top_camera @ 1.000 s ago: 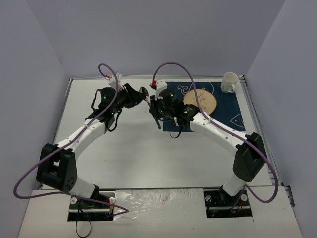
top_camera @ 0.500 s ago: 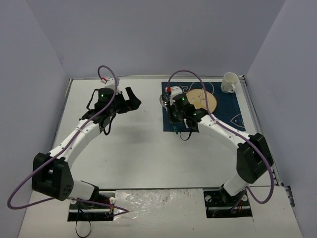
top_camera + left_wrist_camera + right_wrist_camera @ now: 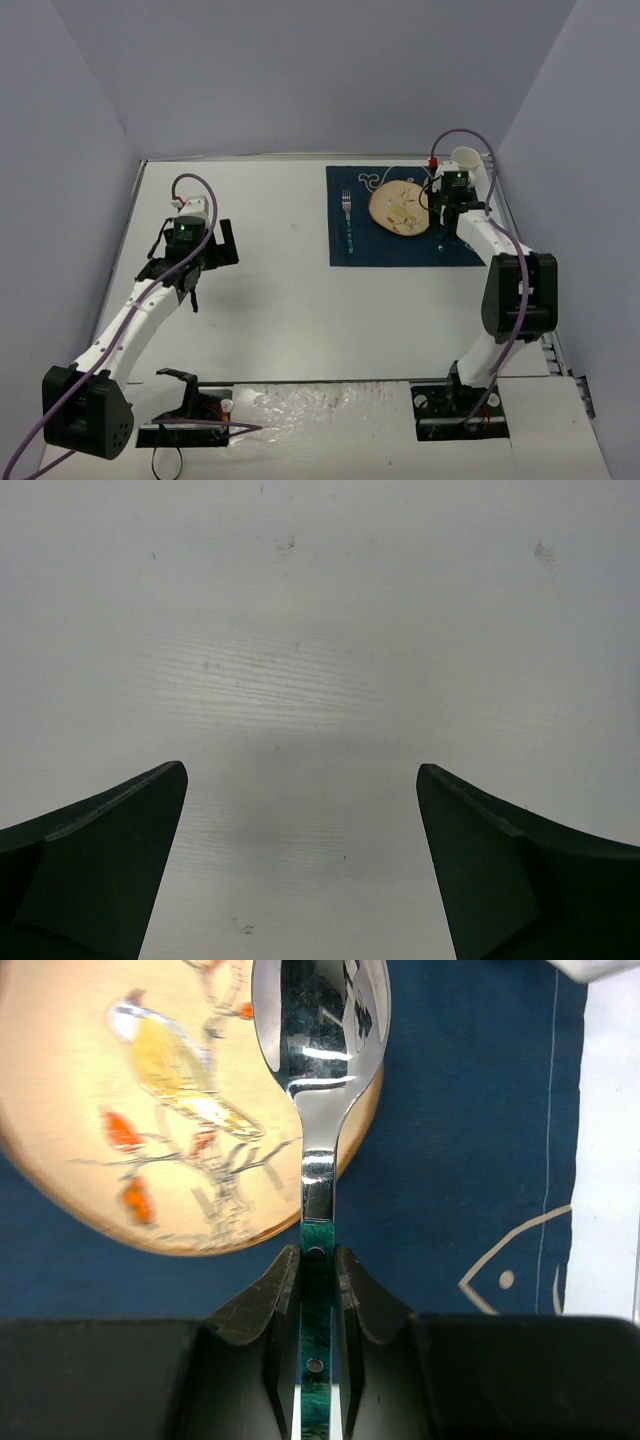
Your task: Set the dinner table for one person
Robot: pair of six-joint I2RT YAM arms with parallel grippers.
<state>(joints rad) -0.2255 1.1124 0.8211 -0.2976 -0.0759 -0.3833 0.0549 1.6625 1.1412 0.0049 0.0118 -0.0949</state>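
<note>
The white dinner table (image 3: 280, 310) carries a navy placemat (image 3: 460, 250) at the back right. On the placemat lie a round wooden plate with a bird picture (image 3: 400, 207) and, left of it, a green-handled fork (image 3: 348, 218). My right gripper (image 3: 441, 215) is at the plate's right edge. In the right wrist view it (image 3: 318, 1260) is shut on the green handle of a spoon (image 3: 320, 1020), whose bowl hangs over the plate's rim (image 3: 150, 1110). My left gripper (image 3: 222, 250) is open and empty over bare table (image 3: 300, 630) at the left.
A white mug (image 3: 465, 165) stands at the placemat's far right corner, just behind my right gripper. Purple-grey walls close in the table at the back and on both sides. A strip of white table (image 3: 610, 1160) shows right of the placemat.
My right gripper has moved from the placemat's left side to the plate's right side with the spoon. The fork now lies uncovered on the placemat. My left arm has drawn back left and nearer.
</note>
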